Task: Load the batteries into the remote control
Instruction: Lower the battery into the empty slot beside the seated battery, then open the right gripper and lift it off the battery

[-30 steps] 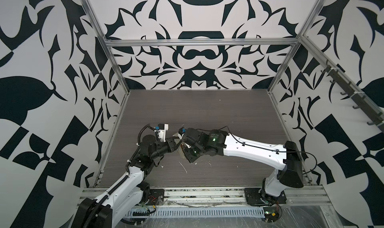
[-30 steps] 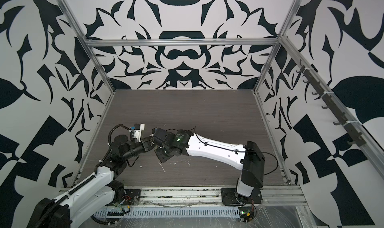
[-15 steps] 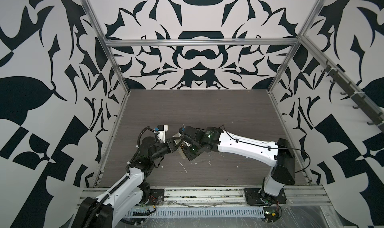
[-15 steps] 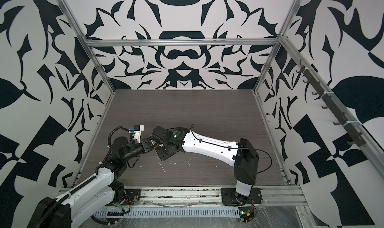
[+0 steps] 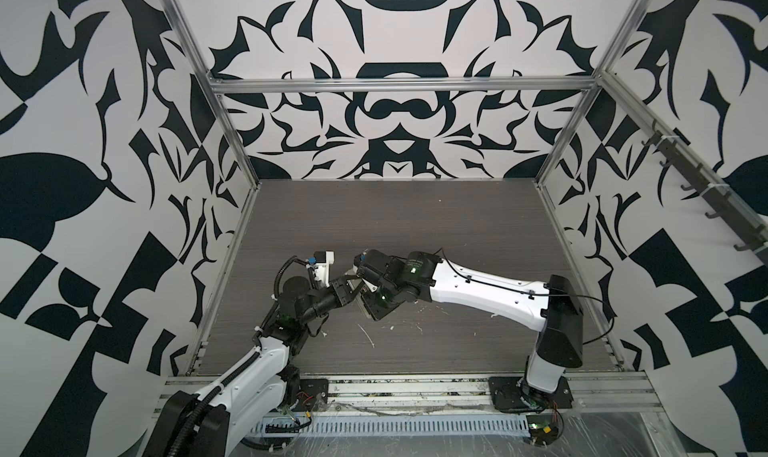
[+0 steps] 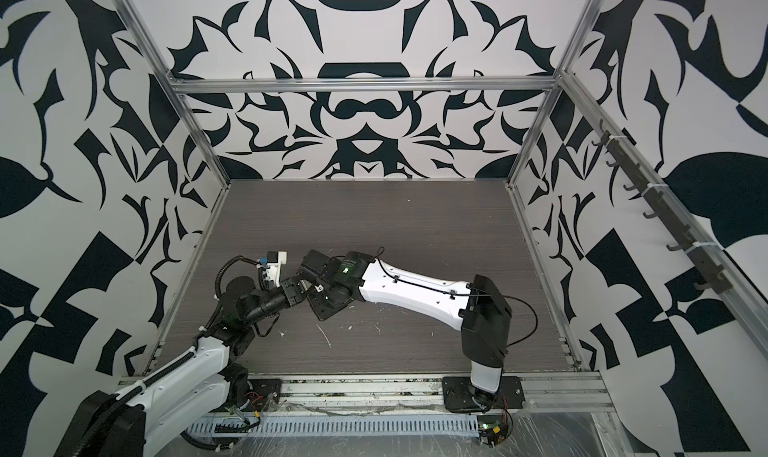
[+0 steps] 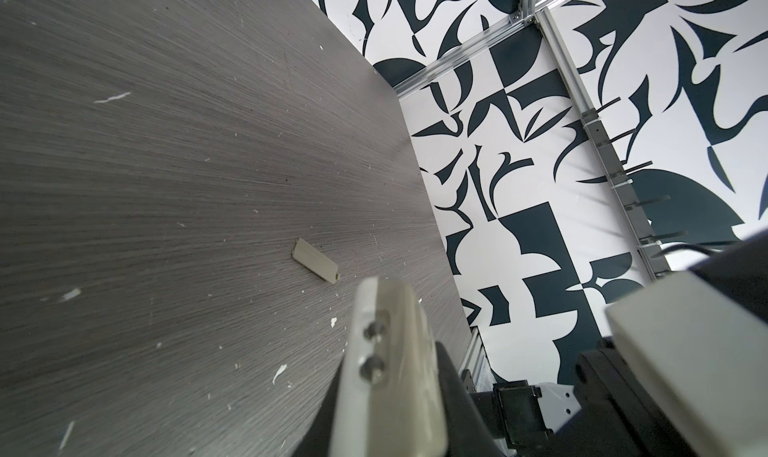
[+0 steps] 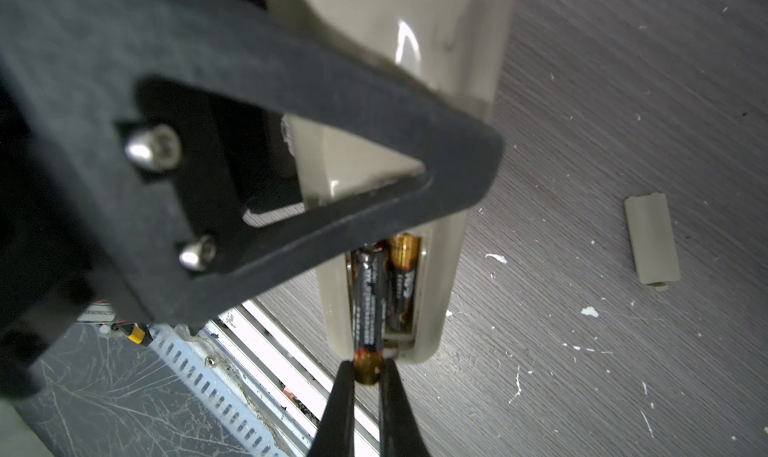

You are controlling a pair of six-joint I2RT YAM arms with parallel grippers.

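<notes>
The remote control (image 8: 415, 80) hangs above the table with its beige back showing and its battery bay uncovered. My left gripper (image 7: 390, 392) is shut across its body; its black finger frame (image 8: 332, 184) crosses the handset. One battery (image 8: 404, 284) lies seated in the bay. A second battery (image 8: 368, 301) rests slanted in the neighbouring slot, its copper end sticking out past the remote's end. My right gripper (image 8: 368, 376) is shut on that end. In both top views the two grippers meet at the near left, and only a sliver of the remote (image 5: 358, 286) (image 6: 312, 287) shows.
A small beige battery cover (image 8: 652, 243) (image 7: 316, 266) lies flat on the grey wood table (image 5: 415, 234), off to the side of the remote. White scraps (image 5: 368, 336) (image 8: 496, 258) dot the near table. The metal front rail (image 5: 415, 386) runs along the table's near edge.
The right arm's elbow has swung to the left and its wrist has shifted slightly left toward the left gripper. Both grippers stay shut, and the left arm has barely moved.
</notes>
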